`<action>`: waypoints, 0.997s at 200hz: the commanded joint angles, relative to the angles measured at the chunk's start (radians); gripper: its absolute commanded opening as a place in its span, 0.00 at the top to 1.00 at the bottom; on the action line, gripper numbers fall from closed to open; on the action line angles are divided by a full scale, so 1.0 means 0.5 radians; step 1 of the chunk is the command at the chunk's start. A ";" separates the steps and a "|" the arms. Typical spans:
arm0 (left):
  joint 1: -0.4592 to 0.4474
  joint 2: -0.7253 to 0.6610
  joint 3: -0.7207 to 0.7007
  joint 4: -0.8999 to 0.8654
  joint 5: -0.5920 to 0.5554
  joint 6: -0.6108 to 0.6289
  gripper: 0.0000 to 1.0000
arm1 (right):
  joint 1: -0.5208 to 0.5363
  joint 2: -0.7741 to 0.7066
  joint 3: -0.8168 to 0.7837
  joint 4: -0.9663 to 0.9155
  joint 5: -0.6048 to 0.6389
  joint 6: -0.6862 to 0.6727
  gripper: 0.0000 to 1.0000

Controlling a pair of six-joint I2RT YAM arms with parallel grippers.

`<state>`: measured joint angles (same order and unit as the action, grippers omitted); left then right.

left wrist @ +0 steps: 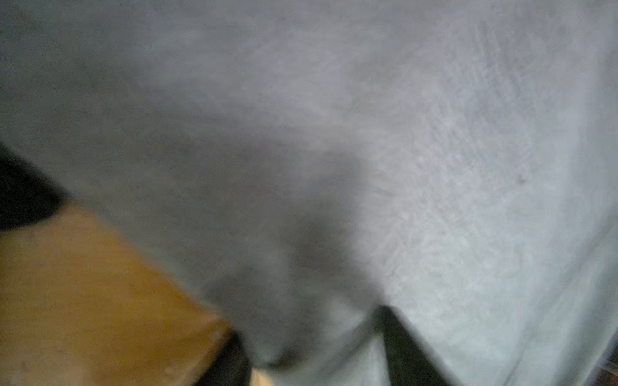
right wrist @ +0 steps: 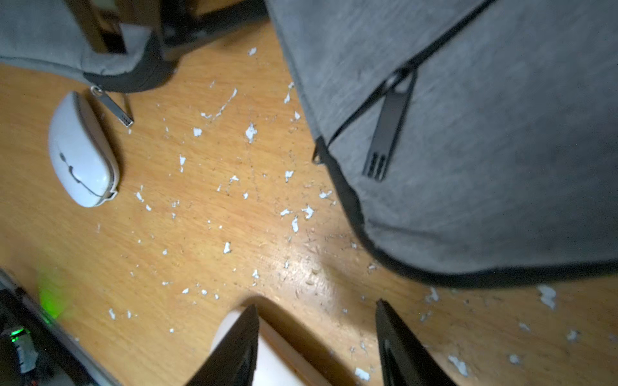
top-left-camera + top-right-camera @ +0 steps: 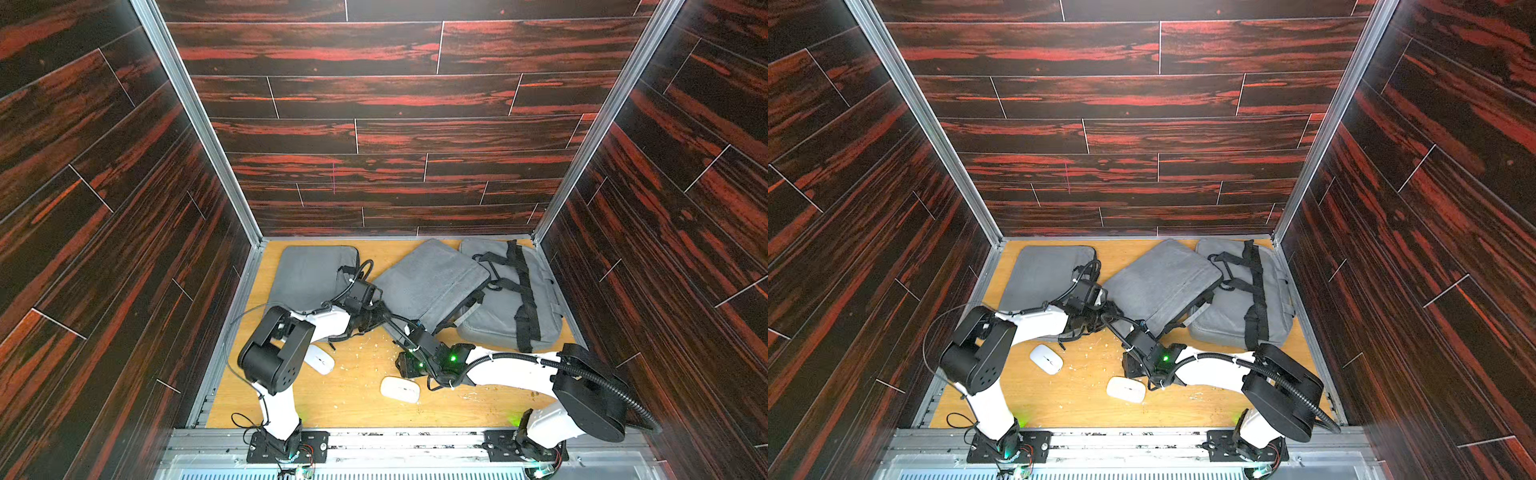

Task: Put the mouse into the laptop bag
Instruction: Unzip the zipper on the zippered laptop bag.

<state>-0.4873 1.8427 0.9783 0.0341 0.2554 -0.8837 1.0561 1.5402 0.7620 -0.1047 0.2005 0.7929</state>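
The left arm (image 3: 330, 321) and right arm (image 3: 511, 368) bend inward; right claw (image 2: 316, 304) hangs, jaws parted; left claw (image 1: 307, 320) unreadable in blur.

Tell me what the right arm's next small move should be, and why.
Probably slide the right gripper away from the near mouse, to the near corner of the middle bag by the zipper, to grip it there. Its fingers are open above the table, and the bag's corner lies just beyond their tips, so closing from here would likely not grip it.
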 commanded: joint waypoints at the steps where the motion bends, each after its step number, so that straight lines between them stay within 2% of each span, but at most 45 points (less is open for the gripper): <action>1: -0.034 0.025 0.063 0.017 0.048 -0.034 0.92 | 0.008 -0.063 0.050 -0.038 0.051 0.037 0.44; 8: -0.036 0.011 0.065 0.022 0.059 -0.050 1.00 | 0.016 -0.057 0.074 -0.075 0.060 0.023 0.45; 58: -0.058 -0.169 0.041 0.011 0.099 -0.157 1.00 | 0.119 -0.019 0.221 -0.216 0.307 -0.007 0.54; 99: -0.059 -0.347 0.067 -0.010 0.152 -0.227 1.00 | 0.119 0.042 0.285 -0.177 0.523 0.015 0.52; 159: -0.076 -0.437 0.130 -0.098 0.191 -0.241 1.00 | 0.117 0.024 0.285 -0.123 0.931 0.148 0.50; 199: -0.137 -0.465 0.157 -0.139 0.219 -0.254 1.00 | 0.118 0.018 0.312 -0.106 1.135 0.133 0.60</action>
<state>-0.5247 1.6840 1.0019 -0.0662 0.3210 -1.0039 1.1172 1.5436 0.8875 -0.1719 0.6403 0.8444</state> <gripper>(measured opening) 0.097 0.430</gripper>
